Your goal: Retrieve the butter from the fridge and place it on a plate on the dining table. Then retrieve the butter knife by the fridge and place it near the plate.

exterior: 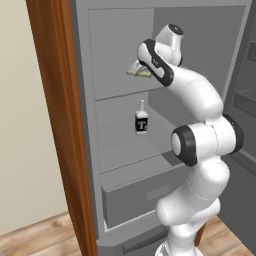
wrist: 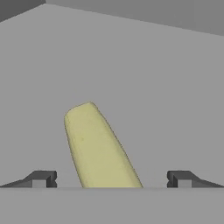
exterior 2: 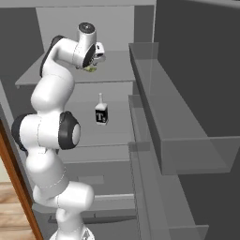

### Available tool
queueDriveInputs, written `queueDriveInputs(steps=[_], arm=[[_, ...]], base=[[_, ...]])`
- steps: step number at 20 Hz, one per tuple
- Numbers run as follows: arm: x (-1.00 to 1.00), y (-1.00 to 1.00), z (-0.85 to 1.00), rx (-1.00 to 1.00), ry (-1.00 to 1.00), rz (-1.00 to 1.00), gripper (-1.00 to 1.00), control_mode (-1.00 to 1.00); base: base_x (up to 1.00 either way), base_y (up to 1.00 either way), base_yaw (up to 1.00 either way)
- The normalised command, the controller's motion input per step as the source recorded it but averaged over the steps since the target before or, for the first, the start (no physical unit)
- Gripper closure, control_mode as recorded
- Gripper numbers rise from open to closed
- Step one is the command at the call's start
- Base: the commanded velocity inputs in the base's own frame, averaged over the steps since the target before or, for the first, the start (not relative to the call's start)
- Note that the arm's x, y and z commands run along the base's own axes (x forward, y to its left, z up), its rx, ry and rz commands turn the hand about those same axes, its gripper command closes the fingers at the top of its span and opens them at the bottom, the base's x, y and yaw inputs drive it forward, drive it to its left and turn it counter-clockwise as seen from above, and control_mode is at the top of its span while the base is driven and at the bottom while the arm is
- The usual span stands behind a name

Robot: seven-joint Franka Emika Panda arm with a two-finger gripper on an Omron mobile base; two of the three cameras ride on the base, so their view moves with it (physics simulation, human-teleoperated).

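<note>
The fridge point(exterior: 85, 125) stands open, showing light grey shelves inside. The butter point(wrist: 98, 148), a pale yellow stick, lies on the upper shelf and runs between my two fingertips point(wrist: 41, 178) in the hand view. My gripper point(wrist: 111, 179) is open, its jaws wide on either side of the stick and not touching it. In the left base view the butter point(exterior: 139, 73) peeks out under the hand on the upper shelf, back from its front edge. In the right base view my gripper point(exterior 2: 93, 65) hovers just over the butter point(exterior 2: 90, 69). The plate, dining table and butter knife are out of view.
A small white bottle point(exterior: 142, 120) with a dark label stands on the middle shelf below the hand. The open fridge door with its clear bins point(exterior 2: 187, 136) stands at the right. A brown wood side panel point(exterior: 60, 125) borders the fridge's left.
</note>
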Motion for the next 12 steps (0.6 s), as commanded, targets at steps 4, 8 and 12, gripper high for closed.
queueDriveInputs(steps=[4, 8, 12], arm=[[0.04, 0.01, -0.16, -0.07, 0.0, 0.04, -1.0, -1.0], [0.01, 0.0, -0.27, -0.06, 0.0, 0.03, -1.0, -1.0], [0.0, 0.0, -0.36, -0.05, 0.0, 0.03, -1.0, -1.0]], base=[[0.0, 0.0, 0.0], [0.0, 0.0, 0.0], [0.0, 0.0, 0.0]])
